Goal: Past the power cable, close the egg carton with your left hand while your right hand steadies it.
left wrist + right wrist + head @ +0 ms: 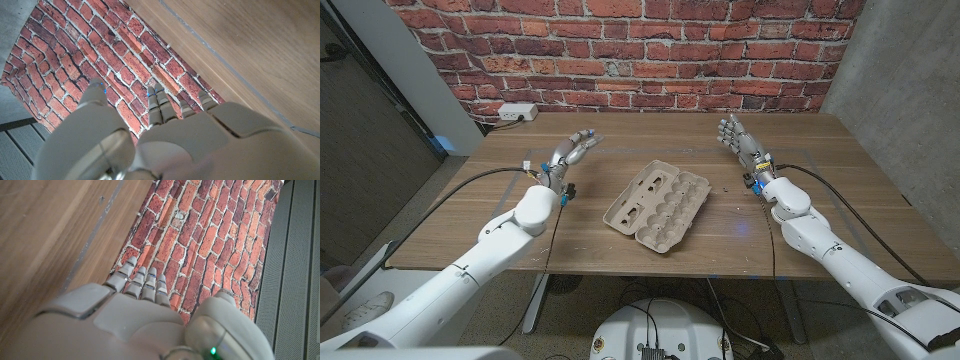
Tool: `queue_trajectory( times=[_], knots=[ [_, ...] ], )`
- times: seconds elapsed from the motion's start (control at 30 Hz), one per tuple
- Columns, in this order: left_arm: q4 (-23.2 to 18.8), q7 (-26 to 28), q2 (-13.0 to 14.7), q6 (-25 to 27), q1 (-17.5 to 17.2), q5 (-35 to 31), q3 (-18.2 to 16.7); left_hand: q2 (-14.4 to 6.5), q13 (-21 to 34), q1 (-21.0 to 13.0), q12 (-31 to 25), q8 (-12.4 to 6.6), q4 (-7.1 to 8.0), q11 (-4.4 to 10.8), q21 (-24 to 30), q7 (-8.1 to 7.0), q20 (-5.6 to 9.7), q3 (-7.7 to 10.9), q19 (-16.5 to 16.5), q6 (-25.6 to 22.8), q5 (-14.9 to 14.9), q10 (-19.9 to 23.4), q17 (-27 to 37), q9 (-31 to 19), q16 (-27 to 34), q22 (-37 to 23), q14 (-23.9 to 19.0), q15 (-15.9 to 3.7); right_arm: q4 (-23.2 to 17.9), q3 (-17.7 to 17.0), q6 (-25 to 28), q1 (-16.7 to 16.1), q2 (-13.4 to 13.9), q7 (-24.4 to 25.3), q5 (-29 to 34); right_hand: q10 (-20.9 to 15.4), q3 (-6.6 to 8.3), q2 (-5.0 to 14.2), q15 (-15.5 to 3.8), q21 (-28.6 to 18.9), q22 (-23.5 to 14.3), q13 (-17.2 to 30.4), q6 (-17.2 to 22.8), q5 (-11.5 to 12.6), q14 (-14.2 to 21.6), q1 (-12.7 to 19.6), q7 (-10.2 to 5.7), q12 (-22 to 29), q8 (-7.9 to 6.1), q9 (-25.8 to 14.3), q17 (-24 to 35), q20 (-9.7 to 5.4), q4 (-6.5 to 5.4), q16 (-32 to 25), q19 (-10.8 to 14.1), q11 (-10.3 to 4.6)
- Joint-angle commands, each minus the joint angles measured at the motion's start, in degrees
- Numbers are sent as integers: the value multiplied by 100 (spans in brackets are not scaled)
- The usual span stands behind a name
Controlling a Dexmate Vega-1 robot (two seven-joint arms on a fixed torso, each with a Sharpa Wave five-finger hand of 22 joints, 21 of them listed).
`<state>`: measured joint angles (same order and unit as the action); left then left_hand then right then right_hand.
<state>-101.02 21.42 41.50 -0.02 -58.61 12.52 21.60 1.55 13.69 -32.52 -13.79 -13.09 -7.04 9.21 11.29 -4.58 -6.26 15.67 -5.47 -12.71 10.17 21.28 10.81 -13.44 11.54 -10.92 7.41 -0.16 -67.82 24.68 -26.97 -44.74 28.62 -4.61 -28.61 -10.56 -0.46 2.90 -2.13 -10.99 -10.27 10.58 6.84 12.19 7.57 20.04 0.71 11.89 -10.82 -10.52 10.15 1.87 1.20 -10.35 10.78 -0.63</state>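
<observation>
A grey-brown cardboard egg carton [657, 206] lies fully open near the middle of a wooden table [820, 170], seen from above by the head camera. Both its halves lie spread flat side by side, and no eggs can be seen in the cups. The carton sits at a slant, one end nearer the robot and the other towards the brick wall [620, 50] behind the table.

The left hand [574, 152] hovers to the left of the carton, well apart from it, fingers extended and slightly spread, holding nothing. The right hand [738, 137] is raised on the carton's right, also well apart, fingers extended and apart, holding nothing. In the wrist views, each hand's straight fingers point towards the brick wall with the table edge alongside.

A white power strip [517, 113] rests at the far left corner of the table; the power cable named in the task cannot be clearly made out.

As a judgement, the task has not begun in any visible way: the carton is untouched and wide open. Still left are bringing the right hand in to steady it, then folding the lid over with the left and pressing it shut.
</observation>
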Motion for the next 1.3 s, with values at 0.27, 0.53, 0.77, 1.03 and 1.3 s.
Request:
queue_trajectory(
  times=[0.27, 0.53, 0.77, 1.03, 1.3],
  knots=[
    [-373, -328, 320, 949, 47, -151, 187, -96, 194, -257, -27, 359, -45, -115, 100, -181, -171, 74, 28, 2630, -1, 49, 19, 22, 55, 3, -157, 112, -256, 31, 106, -89, 47, 176, 110, 18, -13, 6, -52, 10, -15, 28, -52, -19, -17, 41, -19, -5, -22, -34, 12, 18, 33, 3, -42, -35],
    [-365, -143, 263, 1155, 140, -553, 459, -79, 228, -338, -102, 270, -61, 41, 109, -149, -115, 84, 73, 3153, -14, 264, 17, 90, 41, 4, -183, 99, -215, 37, 75, -54, 36, 151, 119, 20, -17, 8, -46, 7, -15, 28, -58, -26, -19, 35, -30, -2, -22, -34, 15, 29, 33, -2, -49, -29],
    [-448, -264, 237, 1469, 270, -697, 662, -332, 230, -688, -122, 213, -151, 177, 90, -175, -13, 302, 49, 3212, 97, 400, 5, 122, 20, 11, -170, 28, -98, 22, -9, -7, -10, 135, 103, 25, -19, 11, -46, 3, -16, 28, -59, -30, -25, 32, -30, 0, -23, -34, 16, 30, 34, -4, -52, -37],
    [-731, -78, 207, 2008, 421, -1299, 1001, -376, 229, -843, -105, 210, -197, 176, 90, -165, -34, 379, 61, 3290, 129, 400, -3, 138, 15, 15, -183, 59, -99, -29, -102, -56, -4, 182, 89, 45, -21, 13, -49, 0, -16, 28, -92, -34, -27, 31, -34, -5, -12, -34, 17, 36, 37, -6, -55, -44],
    [-808, -69, 209, 2315, 563, -1886, 1304, -100, 232, -644, -23, 209, -107, 7, 89, -44, -129, 190, 89, 3376, 6, 249, 2, 165, 2, 20, -155, 145, -167, -49, -78, -108, 60, 174, 84, 77, -22, 19, -60, -5, -16, 28, -129, -39, -46, 32, -40, -10, -4, -35, 17, 38, 42, -4, -56, -71]
  ],
)
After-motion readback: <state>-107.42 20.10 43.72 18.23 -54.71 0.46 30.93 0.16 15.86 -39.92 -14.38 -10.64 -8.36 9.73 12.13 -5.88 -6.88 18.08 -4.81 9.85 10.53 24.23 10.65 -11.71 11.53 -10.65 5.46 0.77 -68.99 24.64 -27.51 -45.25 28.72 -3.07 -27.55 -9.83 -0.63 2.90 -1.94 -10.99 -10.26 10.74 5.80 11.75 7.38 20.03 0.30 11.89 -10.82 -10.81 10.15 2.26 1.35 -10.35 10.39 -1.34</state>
